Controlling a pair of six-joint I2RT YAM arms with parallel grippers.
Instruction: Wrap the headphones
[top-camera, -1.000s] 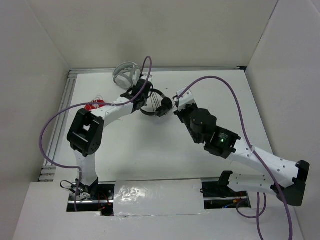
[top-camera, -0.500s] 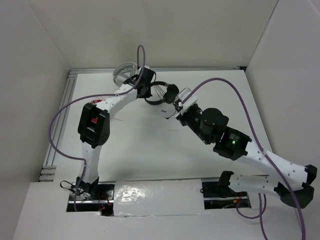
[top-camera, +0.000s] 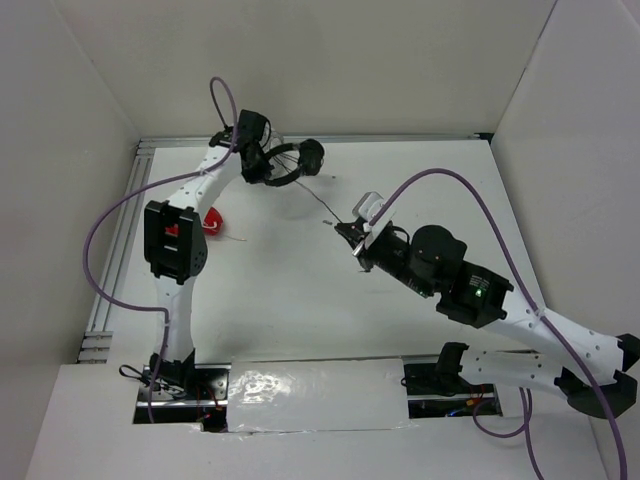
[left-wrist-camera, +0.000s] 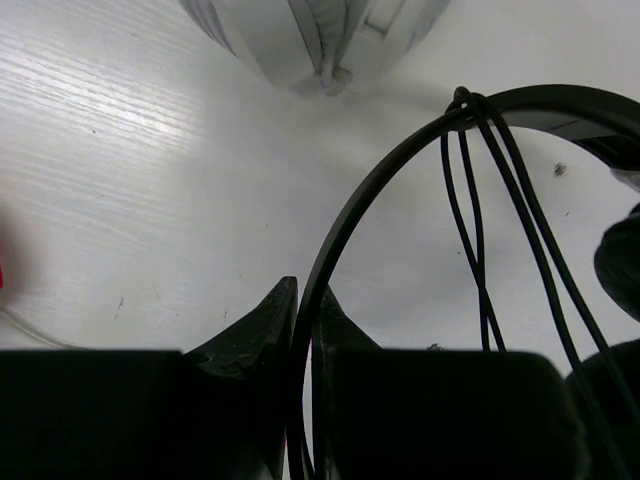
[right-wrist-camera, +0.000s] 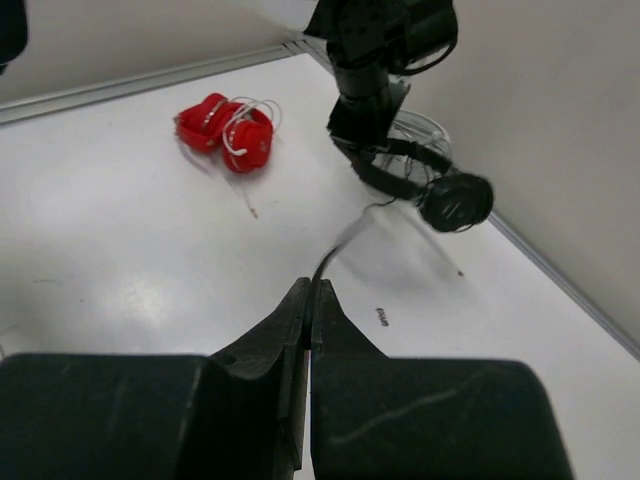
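Two grippers pinched shut, black headphones held at the far left

Starting at the left gripper: jaws pressed together on the thin black headband of the headphones, with the band rising between the fingertips and curving away to the right in the left wrist view. Looped over the top of that band, several strands of thin black cable, crossing one another as they drop inside the arc. Seen from the right wrist, one round ear pad hanging below the left gripper, raised off the white table, with its shadow on the surface nearby. Placed overall at the far left of the table, close to the far wall.

Moving to the right gripper: fingers closed tight on the thin cable, nipping it just at the tips. Beyond the tips, cable running up and away toward the hanging ear pad. Positioned near the middle of the table, well apart from the left gripper and to the right of it.

Farther out: white and grey headphones just beyond the black headband, at the far edge. Red headphones lying on the table at the left, nearer than the left gripper, beside the left arm. Purple cables arching over both arms. Plain pale walls on the left, far and right sides.
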